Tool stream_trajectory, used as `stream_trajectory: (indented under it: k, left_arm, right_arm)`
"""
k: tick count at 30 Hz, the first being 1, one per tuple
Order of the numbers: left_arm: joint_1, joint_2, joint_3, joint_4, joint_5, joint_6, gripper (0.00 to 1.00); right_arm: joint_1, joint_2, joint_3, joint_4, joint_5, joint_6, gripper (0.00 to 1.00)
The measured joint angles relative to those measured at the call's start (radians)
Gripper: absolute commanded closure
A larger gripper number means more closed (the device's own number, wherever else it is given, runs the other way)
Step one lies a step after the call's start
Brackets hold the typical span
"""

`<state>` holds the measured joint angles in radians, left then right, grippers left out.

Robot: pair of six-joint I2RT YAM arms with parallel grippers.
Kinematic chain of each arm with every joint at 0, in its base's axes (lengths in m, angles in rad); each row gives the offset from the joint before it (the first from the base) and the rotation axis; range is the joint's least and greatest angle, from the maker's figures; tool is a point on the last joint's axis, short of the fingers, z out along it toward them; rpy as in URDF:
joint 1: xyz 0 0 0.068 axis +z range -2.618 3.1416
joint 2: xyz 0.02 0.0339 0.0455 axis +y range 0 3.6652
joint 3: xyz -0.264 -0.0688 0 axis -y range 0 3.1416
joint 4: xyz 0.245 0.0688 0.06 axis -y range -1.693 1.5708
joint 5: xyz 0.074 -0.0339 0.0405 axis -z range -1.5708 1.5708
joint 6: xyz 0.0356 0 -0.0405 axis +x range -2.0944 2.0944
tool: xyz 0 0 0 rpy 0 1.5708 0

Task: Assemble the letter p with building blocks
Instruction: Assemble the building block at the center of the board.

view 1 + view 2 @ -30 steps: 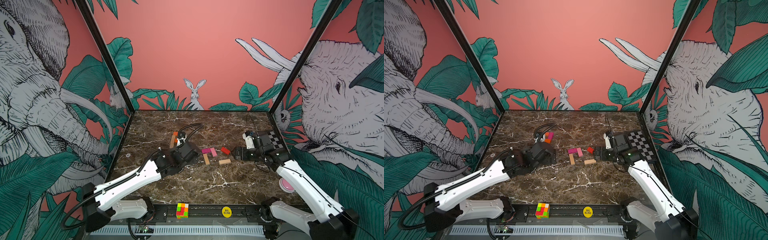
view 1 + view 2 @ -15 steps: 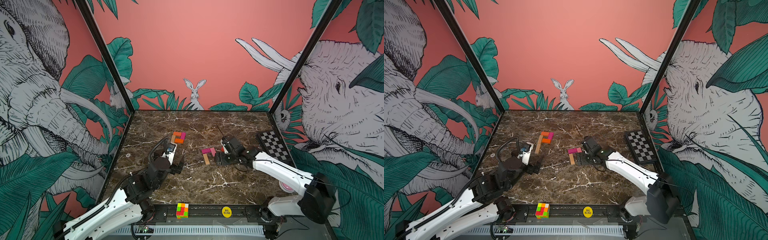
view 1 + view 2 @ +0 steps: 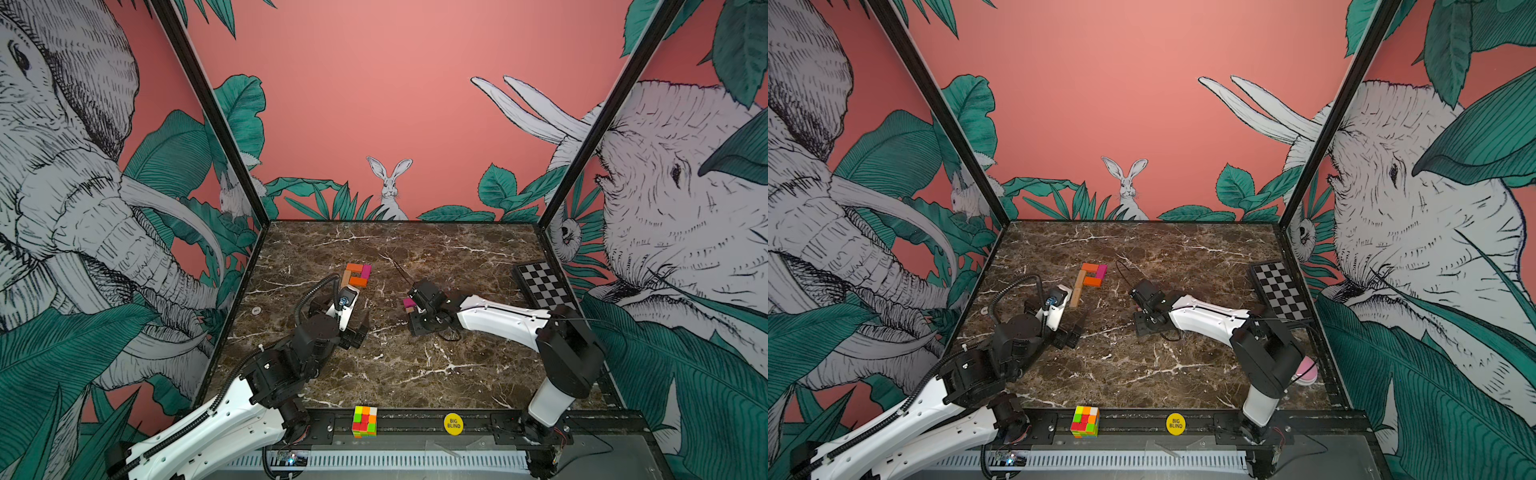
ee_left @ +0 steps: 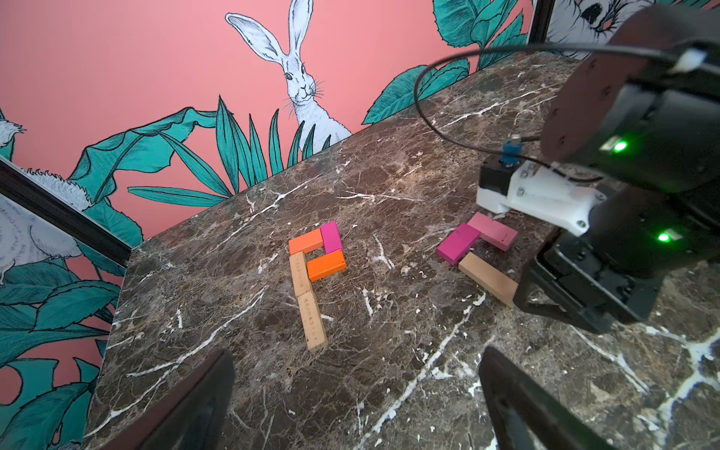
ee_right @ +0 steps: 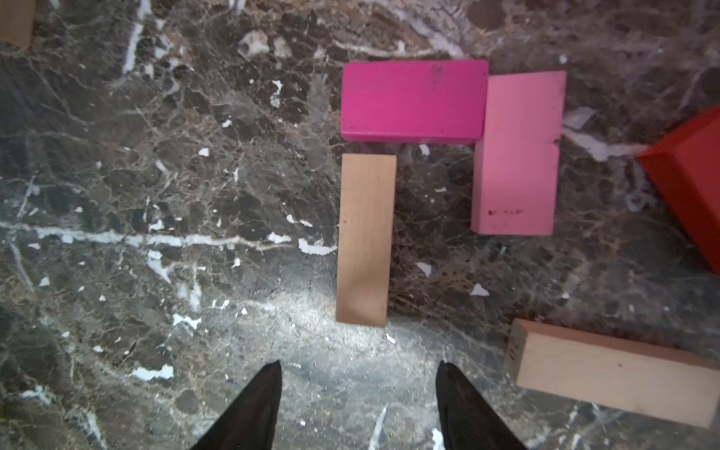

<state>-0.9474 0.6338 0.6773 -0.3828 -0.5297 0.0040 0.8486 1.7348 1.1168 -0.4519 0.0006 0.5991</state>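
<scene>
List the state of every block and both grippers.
Five-block P: flat, pieces touching, untouched.
Magenta block: flat, touching pink block.
Tan block: flat, unheld.
Second tan block: loose, apart.
Red block: loose, apart.
Left gripper: jaws open, empty.
Right gripper: jaws open, empty.

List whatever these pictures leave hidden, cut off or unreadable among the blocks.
Magenta block and its neighbours: in both top views the right arm covers nearly all of them.
Red block: right wrist view, cut off by the frame edge.
Tan block: same view, far end cut off.
Pink object: top view, mostly behind the right arm; unidentifiable.
Marks on the tan stem block: left wrist view, too small to read.
</scene>
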Motion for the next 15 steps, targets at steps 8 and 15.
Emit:
stream_trajectory:
  k: [8, 15]
  left_arm:
    - [0.002, 0.001, 0.0, 0.0, 0.01, 0.001, 0.01]
    - [0.003, 0.007, 0.0, 0.0, 0.018, 0.001, 0.01]
  right_arm:
    - [0.0, 0.082, 0.045, 0.014, -0.016, -0.006, 0.49]
    - [0.0, 0.112, 0.061, 0.013, -0.01, -0.01, 0.52]
